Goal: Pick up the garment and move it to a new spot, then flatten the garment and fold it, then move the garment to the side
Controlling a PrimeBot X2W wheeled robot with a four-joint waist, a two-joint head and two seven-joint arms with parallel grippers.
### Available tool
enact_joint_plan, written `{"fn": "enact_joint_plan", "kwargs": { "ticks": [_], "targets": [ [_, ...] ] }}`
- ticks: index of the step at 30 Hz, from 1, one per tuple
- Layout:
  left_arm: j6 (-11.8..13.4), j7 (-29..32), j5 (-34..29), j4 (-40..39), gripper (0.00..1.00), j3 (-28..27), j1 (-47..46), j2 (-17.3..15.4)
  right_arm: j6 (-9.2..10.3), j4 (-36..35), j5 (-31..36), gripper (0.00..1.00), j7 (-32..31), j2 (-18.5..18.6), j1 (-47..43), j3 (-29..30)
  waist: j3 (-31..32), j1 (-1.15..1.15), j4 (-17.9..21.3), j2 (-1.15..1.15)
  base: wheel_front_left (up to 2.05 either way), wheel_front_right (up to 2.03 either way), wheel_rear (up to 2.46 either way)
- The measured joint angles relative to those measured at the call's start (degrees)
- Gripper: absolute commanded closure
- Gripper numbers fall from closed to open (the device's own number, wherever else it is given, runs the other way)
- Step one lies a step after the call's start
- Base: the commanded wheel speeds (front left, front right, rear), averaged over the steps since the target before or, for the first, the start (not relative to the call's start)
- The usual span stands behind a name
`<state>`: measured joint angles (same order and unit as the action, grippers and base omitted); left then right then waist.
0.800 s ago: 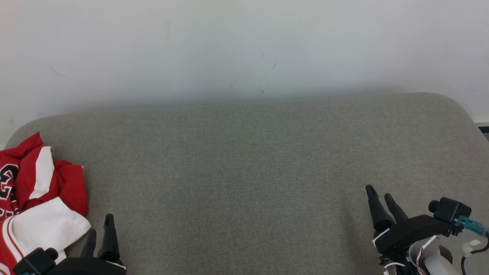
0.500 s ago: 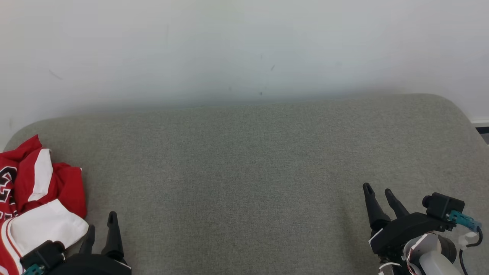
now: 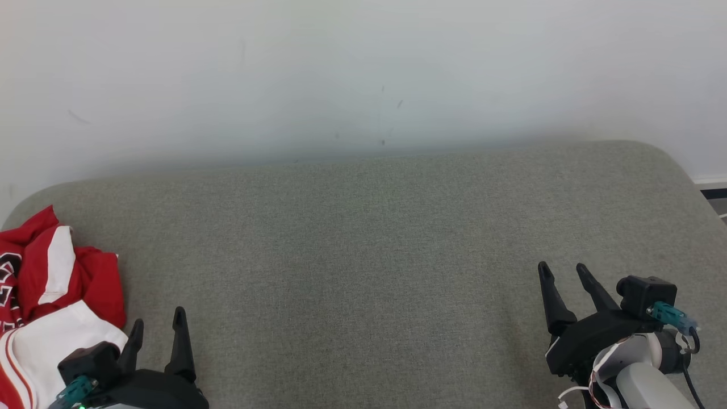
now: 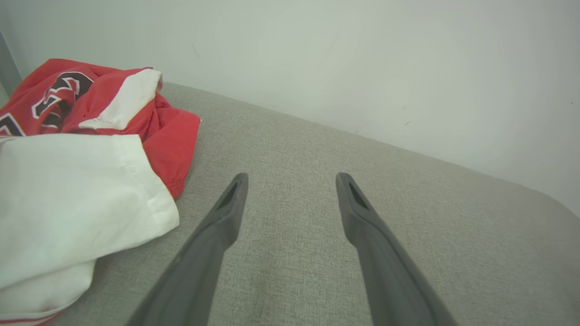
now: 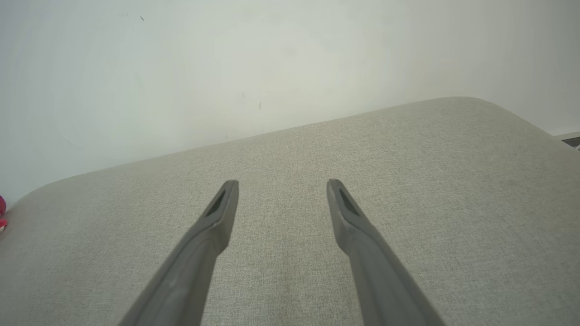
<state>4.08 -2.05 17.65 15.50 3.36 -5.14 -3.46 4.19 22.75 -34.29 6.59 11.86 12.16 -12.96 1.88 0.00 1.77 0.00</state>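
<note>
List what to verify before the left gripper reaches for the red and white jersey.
1. The left gripper open, nothing in it: ok.
2. The right gripper open, nothing in it: ok.
3. The red and white jersey straight ahead of the left gripper: not ok, it lies off to its left, apart from the fingers.
4. Whole jersey in view: not ok, the picture edges cut it off.
5. Jersey flat on the grey cushion: not ok, crumpled.

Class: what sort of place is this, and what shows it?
Probably an indoor room: a grey upholstered surface, sofa-like, against a plain white wall, with a crumpled red-and-white garment lying on it.
</note>
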Motion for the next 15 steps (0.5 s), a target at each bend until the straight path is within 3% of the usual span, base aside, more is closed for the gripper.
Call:
{"fn": "enact_joint_plan", "kwargs": {
  "ticks": [15],
  "targets": [
    [1.0, 0.3, -14.6, -2.7, 0.0, 2.4, -0.1, -1.8, 2.22, -0.2, 11.9, 0.0, 2.1, 1.0, 1.4, -2.2, 0.3, 0.0, 0.3, 0.0, 0.0, 0.0, 0.0]
  ]
}}
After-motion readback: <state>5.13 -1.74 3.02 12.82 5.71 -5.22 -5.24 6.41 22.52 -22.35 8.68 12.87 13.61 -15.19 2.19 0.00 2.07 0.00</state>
